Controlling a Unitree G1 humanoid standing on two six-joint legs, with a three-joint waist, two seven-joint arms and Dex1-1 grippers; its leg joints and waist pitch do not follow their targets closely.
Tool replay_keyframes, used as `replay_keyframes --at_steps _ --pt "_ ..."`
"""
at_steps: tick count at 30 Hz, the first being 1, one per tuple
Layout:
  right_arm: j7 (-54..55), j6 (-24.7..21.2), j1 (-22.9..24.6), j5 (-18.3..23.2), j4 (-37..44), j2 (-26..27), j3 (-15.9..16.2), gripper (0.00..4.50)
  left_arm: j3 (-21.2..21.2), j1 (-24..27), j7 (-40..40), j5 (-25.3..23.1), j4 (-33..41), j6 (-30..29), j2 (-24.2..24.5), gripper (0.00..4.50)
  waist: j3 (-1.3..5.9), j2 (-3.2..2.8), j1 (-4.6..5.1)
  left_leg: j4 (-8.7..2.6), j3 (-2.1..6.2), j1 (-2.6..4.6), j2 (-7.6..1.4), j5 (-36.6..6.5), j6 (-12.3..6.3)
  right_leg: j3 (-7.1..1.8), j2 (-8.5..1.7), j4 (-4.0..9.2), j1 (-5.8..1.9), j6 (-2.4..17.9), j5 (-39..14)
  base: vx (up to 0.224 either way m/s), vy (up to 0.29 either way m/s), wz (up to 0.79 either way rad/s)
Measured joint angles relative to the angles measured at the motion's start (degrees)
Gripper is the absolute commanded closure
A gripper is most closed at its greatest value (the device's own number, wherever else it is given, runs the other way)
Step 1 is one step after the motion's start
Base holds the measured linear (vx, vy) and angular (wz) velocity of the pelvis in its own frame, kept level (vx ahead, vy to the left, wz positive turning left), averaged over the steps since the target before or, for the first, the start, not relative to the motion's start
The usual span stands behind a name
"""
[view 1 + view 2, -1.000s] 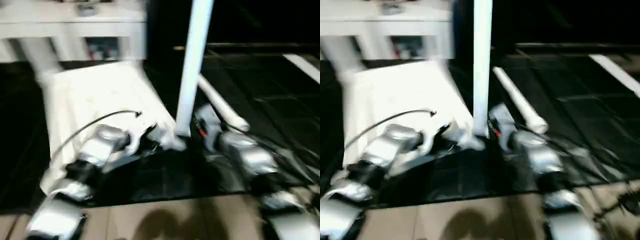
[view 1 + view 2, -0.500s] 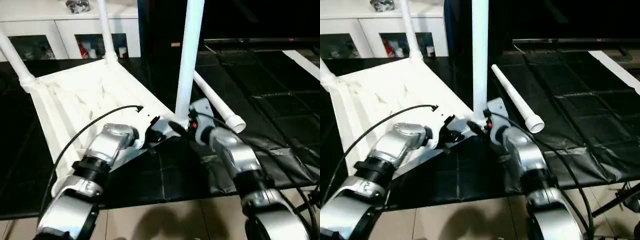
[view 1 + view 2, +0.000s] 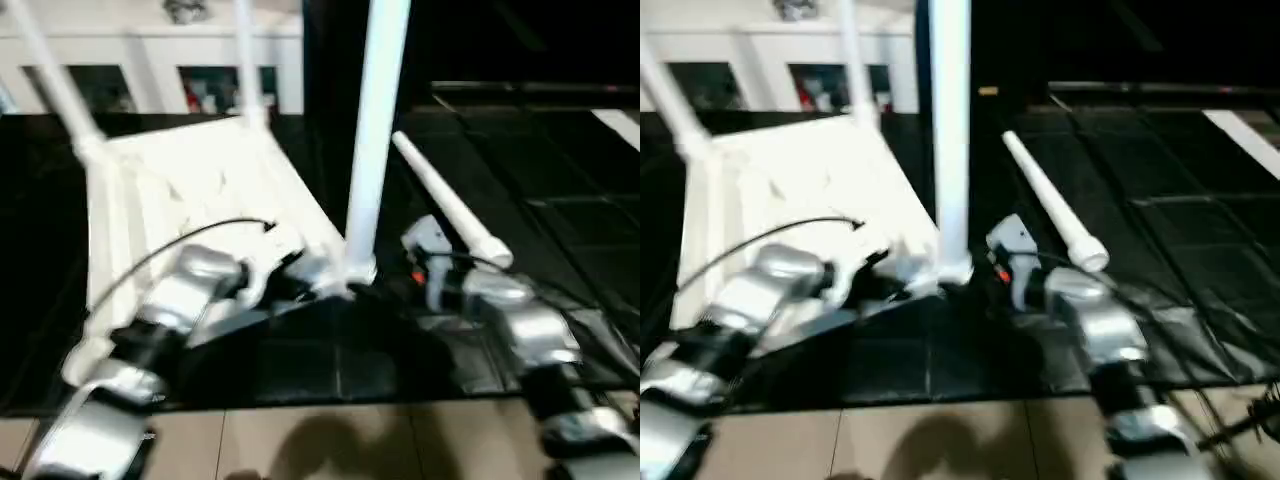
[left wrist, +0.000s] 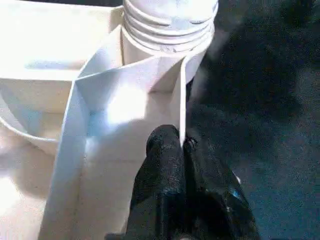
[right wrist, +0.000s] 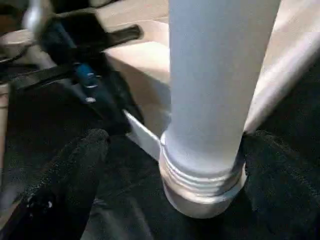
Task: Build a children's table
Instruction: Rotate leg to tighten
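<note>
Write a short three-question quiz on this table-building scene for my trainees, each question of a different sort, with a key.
1. True or false: the left gripper is shut on a thin wall of the tabletop.
2. How many legs stand upright on the tabletop? A) one B) three C) four
3. Fill in: the loose leg lies on the black ___ to the robot's right of the tabletop.

Key
1. True.
2. B.
3. mat.
</note>
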State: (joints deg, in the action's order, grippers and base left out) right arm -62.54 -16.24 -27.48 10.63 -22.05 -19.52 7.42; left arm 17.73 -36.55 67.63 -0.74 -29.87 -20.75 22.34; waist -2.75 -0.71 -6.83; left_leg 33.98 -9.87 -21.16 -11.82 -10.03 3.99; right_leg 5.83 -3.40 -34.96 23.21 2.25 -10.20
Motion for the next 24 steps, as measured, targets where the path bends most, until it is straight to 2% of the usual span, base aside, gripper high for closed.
replay_keyframes --at_steps 4,8,13,14,18,19,24 --pt "-6.3 0.6 0.1 -0.1 0.9 -3.7 2.8 0.05 2.7 0.4 7.3 0.3 2.0 2.9 3.4 4.5 -0.02 0.05 -1.4 0.04 -0.01 0.0 0.0 -0.2 0.24 -0.03 -0.02 0.0 -0.11 -0.1 0.0 0.0 0.0 0.0" --pt "-8.8 1.9 0.1 -0.6 1.1 -3.9 4.9 0.05 4.4 0.5 10.1 0.3 2.1 5.2 4.2 4.5 -0.02 0.06 -1.79 0.08 -0.08 -0.01 -0.01 -0.1 0.17 -0.13 -0.04 -0.02 -0.26 -0.2 -0.1 0.0 0.0 0.0" --pt "-11.6 3.0 0.8 -1.9 1.6 -4.5 8.5 0.05 5.6 1.1 12.9 0.3 3.4 6.5 4.9 4.5 -0.05 0.17 -1.72 0.1 -0.1 -0.01 -0.01 -0.1 0.16 -0.17 -0.05 -0.04 -0.31 -0.2 -0.1 0.0 0.0 0.0" --pt "-11.6 3.3 0.8 -2.0 1.5 -4.4 8.8 0.3 5.9 1.3 13.3 0.3 3.9 6.8 5.2 4.5 -0.07 0.2 -1.66 0.1 -0.1 0.0 -0.02 -0.1 0.16 -0.17 -0.05 -0.05 -0.31 -0.2 -0.1 0.0 0.0 0.0" --pt "-11.7 4.2 0.8 -2.3 1.4 -4.2 8.9 0.5 6.4 1.7 14.6 0.4 4.7 7.5 5.5 4.5 -0.1 0.37 -1.62 0.1 -0.1 0.0 -0.02 -0.1 0.16 -0.17 -0.05 -0.04 -0.31 -0.2 -0.1 0.0 0.0 0.0" --pt "-11.7 4.5 0.8 -2.3 1.2 -4.2 8.9 0.75 6.6 1.8 14.7 0.4 4.8 7.7 5.5 4.5 -0.09 0.4 -1.61 0.1 -0.1 0.0 -0.01 -0.1 0.16 -0.17 -0.05 -0.04 -0.32 -0.2 -0.1 0.0 0.0 0.0" --pt "-12.9 4.6 0.8 -2.2 1.0 -4.2 9.3 0.88 6.9 1.8 14.7 0.4 4.8 8.3 5.7 4.5 -0.08 0.46 -1.41 0.1 -0.1 0.01 -0.02 -0.1 0.16 -0.17 -0.05 -0.06 -0.32 -0.2 -0.1 0.0 0.0 0.0"
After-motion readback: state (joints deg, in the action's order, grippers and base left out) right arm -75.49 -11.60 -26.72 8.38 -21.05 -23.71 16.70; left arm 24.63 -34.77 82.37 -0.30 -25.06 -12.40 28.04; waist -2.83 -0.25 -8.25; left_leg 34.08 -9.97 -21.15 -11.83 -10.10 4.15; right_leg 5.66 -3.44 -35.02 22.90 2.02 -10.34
